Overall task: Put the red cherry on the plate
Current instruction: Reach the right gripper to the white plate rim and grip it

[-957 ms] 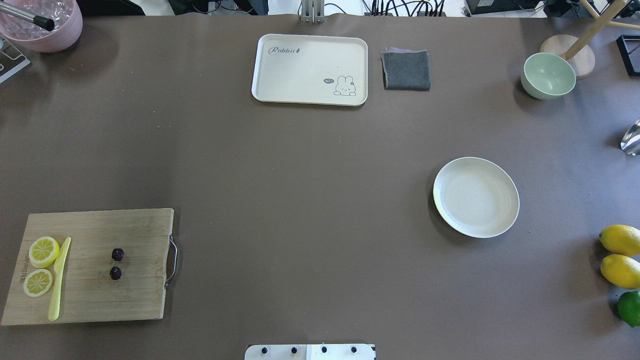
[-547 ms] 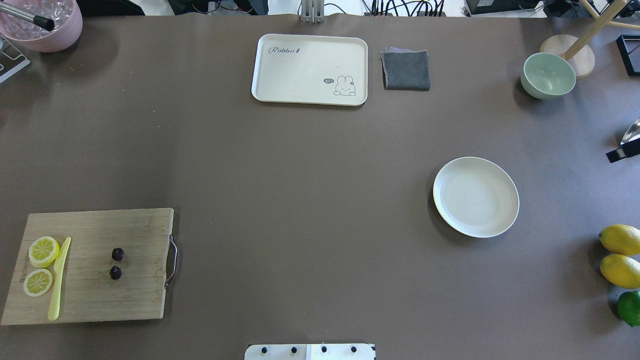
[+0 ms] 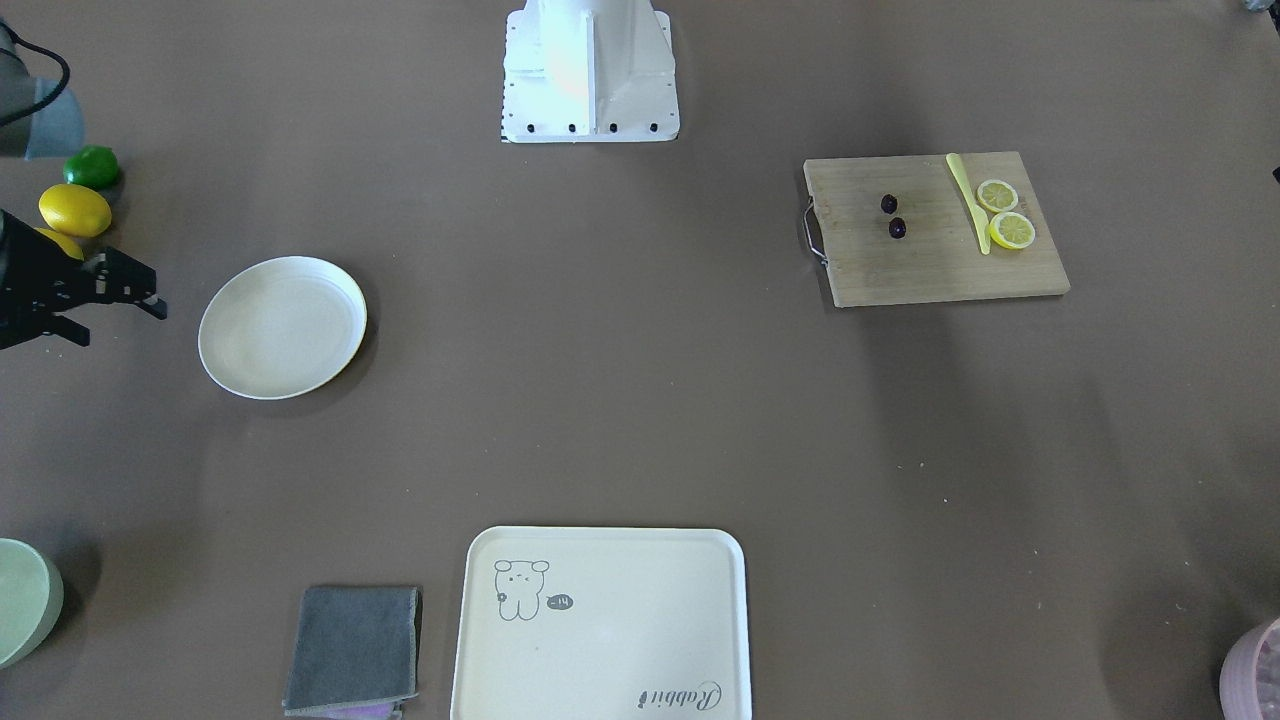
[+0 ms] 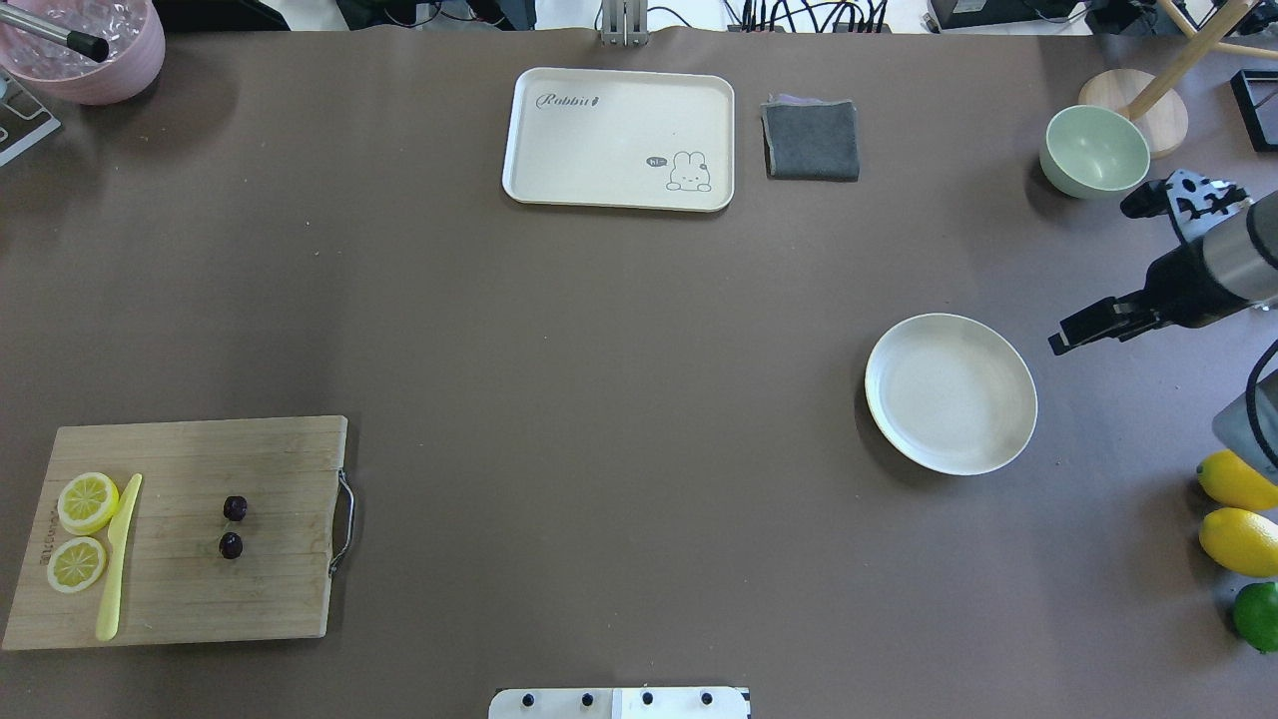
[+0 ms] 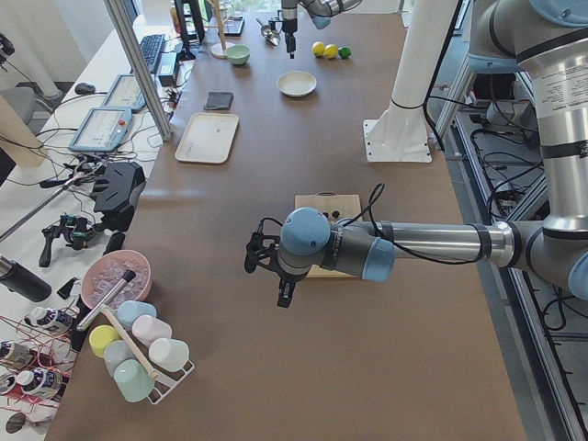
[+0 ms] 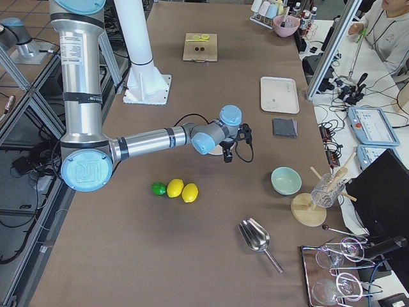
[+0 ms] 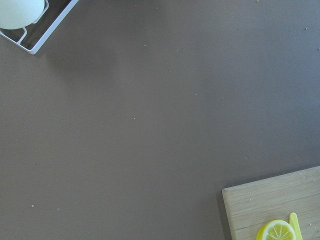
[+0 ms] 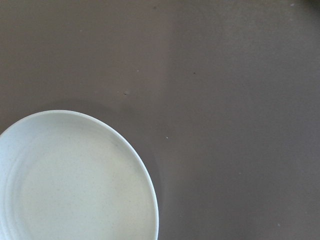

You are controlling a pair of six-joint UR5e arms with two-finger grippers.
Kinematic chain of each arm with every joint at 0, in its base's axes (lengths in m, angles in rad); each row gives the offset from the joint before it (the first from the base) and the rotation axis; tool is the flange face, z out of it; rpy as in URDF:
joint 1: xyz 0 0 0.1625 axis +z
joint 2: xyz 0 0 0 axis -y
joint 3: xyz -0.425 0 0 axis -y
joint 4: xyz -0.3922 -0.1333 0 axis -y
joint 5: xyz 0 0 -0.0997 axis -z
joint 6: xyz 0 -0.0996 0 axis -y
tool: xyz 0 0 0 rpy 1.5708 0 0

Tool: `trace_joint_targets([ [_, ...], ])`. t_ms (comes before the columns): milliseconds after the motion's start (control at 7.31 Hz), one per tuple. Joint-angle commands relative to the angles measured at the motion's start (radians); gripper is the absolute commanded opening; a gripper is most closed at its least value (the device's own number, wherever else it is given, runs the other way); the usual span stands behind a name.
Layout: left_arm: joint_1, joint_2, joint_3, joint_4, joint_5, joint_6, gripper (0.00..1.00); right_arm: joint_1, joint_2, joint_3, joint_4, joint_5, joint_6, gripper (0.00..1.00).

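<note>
Two tiny dark red cherries (image 4: 233, 526) (image 3: 893, 216) lie side by side on a wooden cutting board (image 4: 270, 599) at the near left of the table. The round cream plate (image 4: 951, 393) (image 3: 283, 327) (image 8: 75, 185) sits bare on the right side. My right gripper (image 4: 1060, 343) (image 3: 158, 305) hangs above the table just right of the plate, fingers wide open and holding nothing. My left gripper (image 5: 283, 299) shows only in the exterior left view, hovering left of the board; it is open.
On the board lie two lemon slices (image 4: 85, 529) and a yellow knife (image 4: 118, 559). A cream rabbit tray (image 4: 559, 150) and a grey cloth (image 4: 811, 140) lie at the back, with a green bowl (image 4: 1094, 150) back right. Lemons and a lime (image 4: 1253, 608) sit at the near right.
My right arm has swung in from the right edge of the overhead view and now hangs beside the plate. The cherries and plate have not moved.
</note>
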Motion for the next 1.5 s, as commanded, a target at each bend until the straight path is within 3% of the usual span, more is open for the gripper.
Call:
trace_joint_targets([
  [0, 0.001, 0.002, 0.000, -0.004, 0.000, 0.000, 0.98, -0.067, 0.004, -0.122, 0.198, -0.052, 0.096, 0.94],
  [137, 0.001, 0.002, -0.001, -0.005, 0.000, -0.002, 0.98, -0.071, 0.005, -0.142, 0.226, -0.057, 0.102, 0.87],
  [684, 0.001, 0.002, -0.001, -0.005, 0.000, -0.002, 0.98, -0.096, 0.019, -0.141, 0.242, -0.055, 0.217, 0.05],
  [821, 0.001, 0.002, -0.001, -0.005, 0.000, -0.002, 0.98, -0.099, 0.023, -0.132, 0.240, -0.052, 0.243, 0.00],
  [1094, 0.002, 0.001, -0.005, -0.017, -0.002, -0.078, 0.98, -0.099, 0.053, -0.127, 0.240, -0.049, 0.304, 0.00],
  [1368, 0.080, -0.001, -0.010, -0.182, 0.001, -0.424, 0.97, -0.110, 0.109, -0.068, 0.240, -0.044, 0.439, 0.00],
])
